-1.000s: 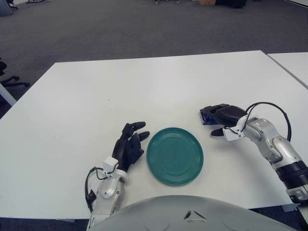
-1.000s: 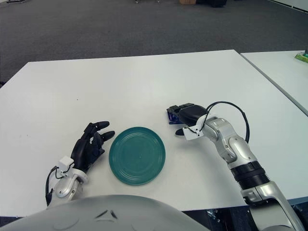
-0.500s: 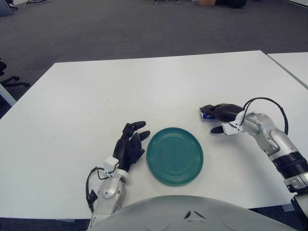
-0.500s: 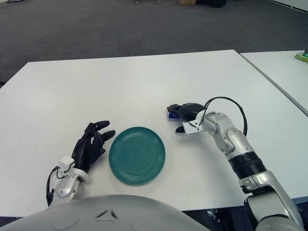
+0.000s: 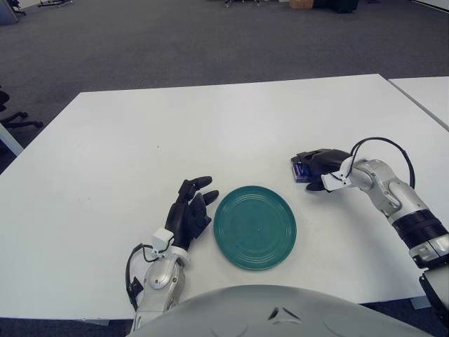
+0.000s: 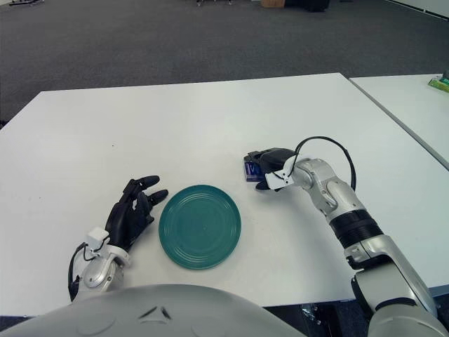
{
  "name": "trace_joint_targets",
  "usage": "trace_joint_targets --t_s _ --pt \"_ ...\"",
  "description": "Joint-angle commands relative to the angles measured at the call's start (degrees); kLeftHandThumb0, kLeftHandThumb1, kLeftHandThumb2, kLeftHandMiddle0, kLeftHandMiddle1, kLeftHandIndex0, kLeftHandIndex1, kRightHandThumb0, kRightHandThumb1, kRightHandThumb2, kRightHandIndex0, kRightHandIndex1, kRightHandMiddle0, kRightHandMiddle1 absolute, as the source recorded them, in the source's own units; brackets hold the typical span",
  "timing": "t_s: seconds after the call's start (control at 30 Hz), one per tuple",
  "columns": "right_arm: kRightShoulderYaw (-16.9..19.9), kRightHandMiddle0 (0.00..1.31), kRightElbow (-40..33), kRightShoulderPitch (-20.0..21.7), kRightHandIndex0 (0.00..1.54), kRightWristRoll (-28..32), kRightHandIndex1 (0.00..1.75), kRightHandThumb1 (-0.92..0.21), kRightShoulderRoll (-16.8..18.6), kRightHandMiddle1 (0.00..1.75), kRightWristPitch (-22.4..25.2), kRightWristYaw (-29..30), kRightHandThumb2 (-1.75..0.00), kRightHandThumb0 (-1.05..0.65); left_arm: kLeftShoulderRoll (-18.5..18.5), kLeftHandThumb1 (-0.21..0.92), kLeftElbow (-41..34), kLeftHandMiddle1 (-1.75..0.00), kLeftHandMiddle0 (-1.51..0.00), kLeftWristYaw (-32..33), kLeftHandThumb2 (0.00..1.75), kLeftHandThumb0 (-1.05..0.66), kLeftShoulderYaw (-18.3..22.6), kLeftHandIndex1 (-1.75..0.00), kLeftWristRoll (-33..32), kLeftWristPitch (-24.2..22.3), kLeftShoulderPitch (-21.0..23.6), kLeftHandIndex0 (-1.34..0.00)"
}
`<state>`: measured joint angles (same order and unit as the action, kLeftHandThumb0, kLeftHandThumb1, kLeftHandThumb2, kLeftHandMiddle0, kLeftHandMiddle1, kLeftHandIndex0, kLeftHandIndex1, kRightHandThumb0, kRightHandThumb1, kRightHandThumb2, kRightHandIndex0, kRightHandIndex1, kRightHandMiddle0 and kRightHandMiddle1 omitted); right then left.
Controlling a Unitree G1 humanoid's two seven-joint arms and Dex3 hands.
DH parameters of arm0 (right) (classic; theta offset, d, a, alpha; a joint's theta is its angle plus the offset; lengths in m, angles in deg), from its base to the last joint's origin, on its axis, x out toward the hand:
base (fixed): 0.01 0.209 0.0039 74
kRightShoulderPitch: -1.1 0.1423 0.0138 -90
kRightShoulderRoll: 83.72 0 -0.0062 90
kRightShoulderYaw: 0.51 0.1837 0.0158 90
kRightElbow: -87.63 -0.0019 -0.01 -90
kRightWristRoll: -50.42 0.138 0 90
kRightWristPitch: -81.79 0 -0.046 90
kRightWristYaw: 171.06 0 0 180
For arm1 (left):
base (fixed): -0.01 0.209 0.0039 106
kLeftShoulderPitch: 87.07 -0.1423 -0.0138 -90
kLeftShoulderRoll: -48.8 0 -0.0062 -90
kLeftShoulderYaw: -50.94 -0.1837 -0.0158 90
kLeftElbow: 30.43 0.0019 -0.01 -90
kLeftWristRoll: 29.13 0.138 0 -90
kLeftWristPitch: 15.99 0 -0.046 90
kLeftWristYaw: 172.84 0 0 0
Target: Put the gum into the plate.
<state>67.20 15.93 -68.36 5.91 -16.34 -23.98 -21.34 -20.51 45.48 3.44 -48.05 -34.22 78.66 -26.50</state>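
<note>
A small blue gum pack (image 5: 301,170) lies on the white table (image 5: 210,126) just right of the green plate (image 5: 255,227), with the right hand (image 5: 320,164) over it, dark fingers still open around the pack. The left hand (image 5: 188,213) shows just left of the plate, its fingers loosely extended and holding nothing.

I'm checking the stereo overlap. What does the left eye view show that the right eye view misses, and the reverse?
Only the left eye view: black chair legs at the left edge. Only the right eye view: a small green thing on the neighbouring table. Both: the green plate, the right hand at the blue gum beyond the plate's right side, and the idle left hand on its left.
</note>
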Motion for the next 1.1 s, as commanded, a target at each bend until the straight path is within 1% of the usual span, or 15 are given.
trace_joint_targets --t_s 0.0,0.1,0.13,0.17,0.2,0.23,0.27,0.3,0.33,0.4,0.5,0.67,0.8,0.9,1.07 --pt "-1.9 0.00 5.8 0.4 0.29 -0.5 0.05 -0.92 0.5 0.39 0.0 0.6 -0.68 -0.78 0.0 0.92 0.4 -0.76 -0.49 0.6 0.88 -0.87 0.1 -1.14 0.3 0.3 0.6 -0.15" --pt "-2.0 0.00 7.9 0.5 0.36 0.5 0.08 -0.92 0.9 0.56 0.1 1.6 -0.69 -0.77 0.0 0.92 0.5 -0.76 -0.48 0.5 0.88 -0.87 0.0 -1.15 0.2 0.3 0.6 -0.15" --pt "-1.9 0.00 8.1 0.5 0.40 1.0 0.26 -0.92 1.0 0.84 0.3 1.6 -0.70 -0.75 0.0 0.92 0.5 -0.76 -0.48 0.4 0.88 -0.87 0.0 -1.15 0.2 0.3 0.6 -0.16" --pt "-1.8 0.00 8.3 0.3 0.39 1.5 0.44 -0.92 1.1 1.03 0.4 1.7 -0.71 -0.75 0.0 0.92 0.6 -0.75 -0.48 0.4 0.89 -0.87 0.0 -1.15 0.1 0.3 0.7 -0.16" --pt "-1.8 0.00 8.5 0.3 0.39 1.8 0.58 -0.92 1.1 1.14 0.3 1.9 -0.71 -0.74 -0.1 0.92 0.6 -0.75 -0.48 0.3 0.89 -0.87 0.0 -1.15 0.1 0.3 0.7 -0.16" --pt "-1.5 0.00 8.9 0.0 0.37 2.6 0.81 -0.92 1.4 1.30 -0.1 3.0 -0.71 -0.74 -0.1 0.92 0.6 -0.75 -0.48 0.3 0.89 -0.87 0.0 -1.15 0.1 0.3 0.7 -0.17" --pt "-1.3 0.09 9.1 -0.2 0.42 3.2 1.12 -0.92 1.6 1.46 -0.5 3.8 -0.70 -0.73 -0.1 0.92 0.6 -0.75 -0.48 0.2 0.89 -0.87 0.0 -1.15 0.0 0.3 0.7 -0.17" --pt "-1.1 0.12 9.5 -0.4 0.44 3.8 1.23 -0.92 1.8 1.52 -0.9 4.8 -0.69 -0.72 -0.1 0.92 0.6 -0.75 -0.48 0.3 0.89 -0.87 0.1 -1.16 0.0 0.3 0.8 -0.18" --pt "-1.1 0.19 9.7 -0.5 0.49 4.1 1.41 -0.92 1.8 1.60 -1.2 5.5 -0.68 -0.72 -0.1 0.92 0.6 -0.75 -0.49 0.3 0.89 -0.87 0.1 -1.16 0.0 0.2 0.8 -0.18" --pt "-0.9 0.29 10.2 -0.9 0.58 4.6 1.61 -0.92 2.2 1.69 -1.7 7.7 -0.67 -0.72 -0.1 0.92 0.6 -0.75 -0.49 0.4 0.89 -0.87 0.2 -1.16 0.0 0.3 0.9 -0.18" --pt "-0.6 0.37 11.6 -1.2 0.67 5.1 1.70 -0.92 3.1 1.73 -2.1 11.2 -0.67 -0.72 -0.1 0.92 0.6 -0.75 -0.49 0.4 0.89 -0.87 0.3 -1.16 -0.1 0.3 1.0 -0.18" --pt "-0.1 0.53 14.1 -1.5 0.80 5.6 1.74 -0.92 4.7 1.74 -2.9 17.7 -0.73 -0.71 -0.4 0.92 0.5 -0.74 -0.47 0.3 0.88 -0.86 0.6 -1.16 -0.1 0.3 1.1 -0.18" --pt "-0.3 0.63 15.8 -1.2 0.85 5.1 1.74 -0.92 5.4 1.75 -3.9 22.6 -0.78 -0.67 -0.5 0.92 0.8 -0.74 -0.47 0.3 0.88 -0.86 0.8 -1.16 0.1 0.6 1.4 -0.17" --pt "-0.5 0.65 16.5 -0.9 0.87 4.8 1.75 -0.92 5.6 1.75 -4.2 24.5 -0.80 -0.64 -0.5 0.92 0.9 -0.74 -0.47 0.3 0.88 -0.86 1.0 -1.16 0.0 0.7 1.5 -0.17" --pt "0.2 0.66 14.0 -0.7 0.85 4.4 1.75 -0.92 4.7 1.75 -4.5 28.1 -0.83 -0.61 -0.5 0.92 1.0 -0.74 -0.48 0.1 0.89 -0.86 1.5 -1.17 -0.5 0.7 1.8 -0.18"
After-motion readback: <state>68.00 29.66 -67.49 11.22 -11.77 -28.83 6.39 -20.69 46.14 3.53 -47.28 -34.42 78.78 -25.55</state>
